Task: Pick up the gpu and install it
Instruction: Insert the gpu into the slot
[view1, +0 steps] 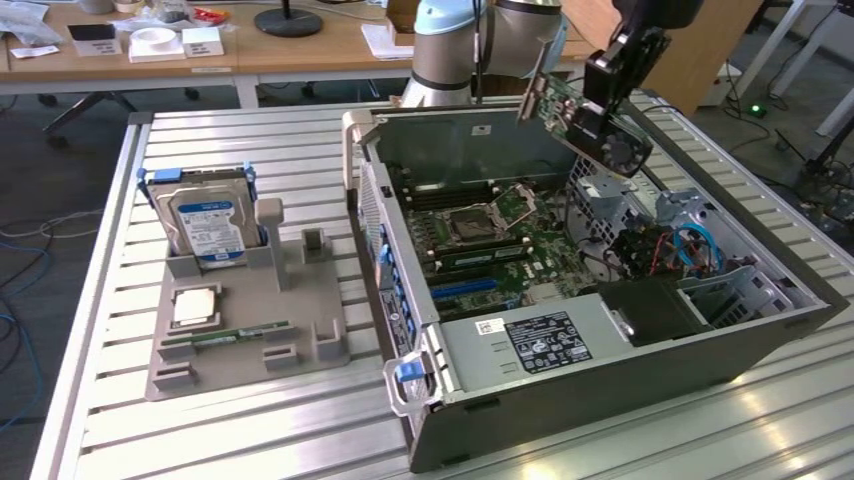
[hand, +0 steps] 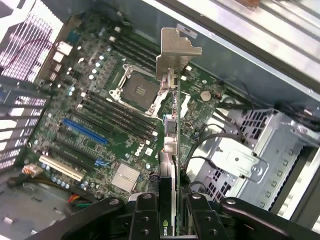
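The gpu (view1: 591, 118), a flat dark card with a metal bracket (view1: 535, 96) at one end, hangs tilted over the open computer case (view1: 441, 395). My gripper (view1: 617, 72) is shut on its upper edge. In the wrist view the gpu (hand: 173, 150) appears edge-on, held between my gripper's (hand: 172, 222) black fingers (hand: 145, 217), its bracket (hand: 176, 50) pointing away from the wrist. Below it lies the green motherboard (hand: 100, 107) with a blue slot (hand: 85, 132) and an open CPU socket (hand: 137, 92). The card is above the board and touches nothing.
A grey parts tray (view1: 320, 335) at the exterior view's left holds a blue-labelled hard drive (view1: 207, 218), a CPU (view1: 195, 305) and a RAM stick (view1: 240, 334). Inside the case are a drive cage (view1: 707, 290), cables (view1: 667, 250) and a power supply (view1: 541, 340). A slatted metal table (view1: 200, 430) carries everything.
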